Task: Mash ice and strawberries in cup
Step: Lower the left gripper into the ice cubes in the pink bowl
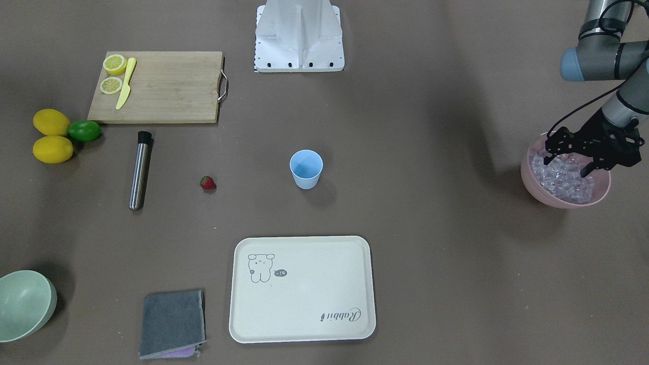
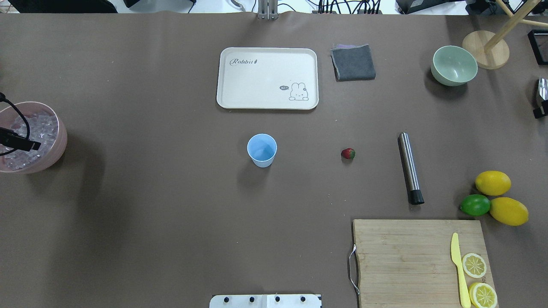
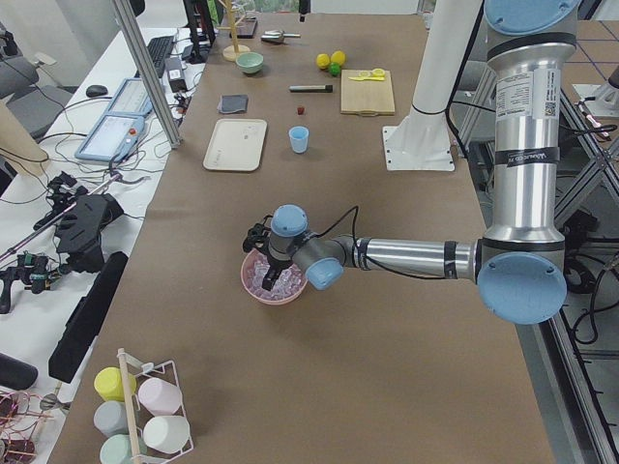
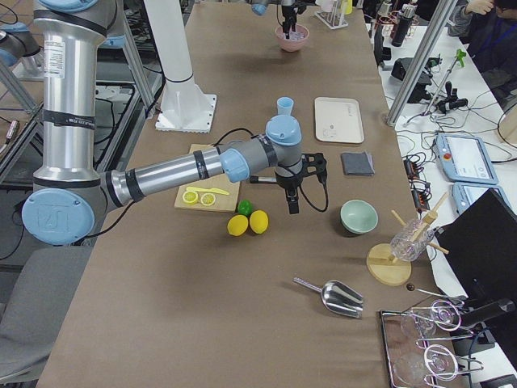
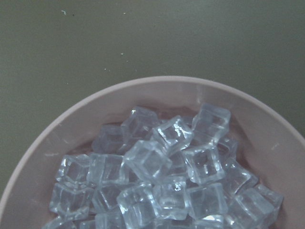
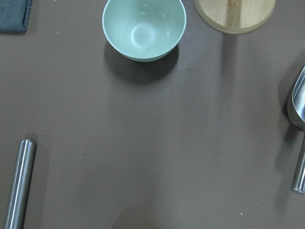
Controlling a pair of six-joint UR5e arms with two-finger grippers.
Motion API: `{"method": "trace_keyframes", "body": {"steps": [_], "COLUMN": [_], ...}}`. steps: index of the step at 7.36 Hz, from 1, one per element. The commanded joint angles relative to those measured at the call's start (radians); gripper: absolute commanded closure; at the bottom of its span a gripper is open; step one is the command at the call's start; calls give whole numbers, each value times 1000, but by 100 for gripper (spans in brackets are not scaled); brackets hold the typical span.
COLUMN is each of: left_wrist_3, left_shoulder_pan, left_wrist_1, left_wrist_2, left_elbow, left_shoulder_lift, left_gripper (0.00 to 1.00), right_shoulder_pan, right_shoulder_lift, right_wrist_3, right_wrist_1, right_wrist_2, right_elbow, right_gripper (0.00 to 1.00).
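Observation:
The light-blue cup (image 1: 306, 170) stands upright and empty at mid-table. To its side lies the strawberry (image 1: 208, 183), also seen from overhead (image 2: 348, 153). The ice (image 1: 563, 182) fills a pink bowl (image 1: 557, 202) at the table's end; the left wrist view shows the cubes (image 5: 162, 176) close up. My left gripper (image 1: 567, 163) hangs open just over the ice, holding nothing. My right gripper (image 4: 292, 206) shows only in the exterior right view, hovering between the lemons and the green bowl; it is open.
A steel muddler (image 1: 140, 170) lies beyond the strawberry. A cutting board (image 1: 167, 86) holds lemon pieces and a yellow knife, with whole lemons (image 1: 52, 149) and a lime (image 1: 84, 130) beside it. A cream tray (image 1: 304, 324), grey cloth (image 1: 172, 322), green bowl (image 1: 23, 304) and metal scoop (image 6: 298, 109) lie around.

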Motion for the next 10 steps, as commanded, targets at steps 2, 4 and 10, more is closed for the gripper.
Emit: {"method": "trace_keyframes", "body": {"steps": [2,4,10], "left_wrist_3": [0,0,-2], "left_shoulder_pan": [18,18,7], "left_wrist_1": [2,1,3], "left_wrist_2": [27,25,13], "left_elbow": [0,0,-22], "left_shoulder_lift": [3,7,15], "left_gripper": [5,35,100], "right_shoulder_pan": [0,0,0], "right_shoulder_lift": [0,-2,-5], "right_wrist_3": [0,0,0], "right_wrist_1": [1,1,1], "right_wrist_2": [0,2,0], "right_elbow": [0,0,1], "right_gripper": [0,0,0]}}
